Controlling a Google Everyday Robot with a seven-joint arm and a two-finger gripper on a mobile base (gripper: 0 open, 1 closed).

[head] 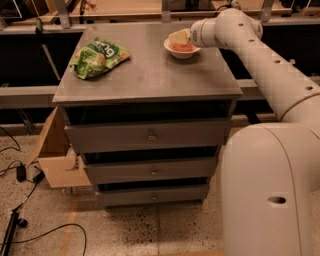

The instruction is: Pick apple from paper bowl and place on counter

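Note:
The white paper bowl (pixel 180 54) stands at the back right of the grey counter (pixel 150 77). The red-orange apple (pixel 184 48) lies in the bowl, and only its lower part shows. My gripper (pixel 179 38) comes in from the right at the end of the white arm. It sits directly over the bowl, down on the apple's top, and hides most of it.
A green snack bag (pixel 100 58) lies at the counter's back left. The cabinet has three drawers (pixel 150 135). A cardboard box (pixel 56 155) and cables (pixel 20 175) are on the floor to the left. My white base (pixel 270 190) fills the right foreground. A wooden bench top (pixel 125 6) runs behind.

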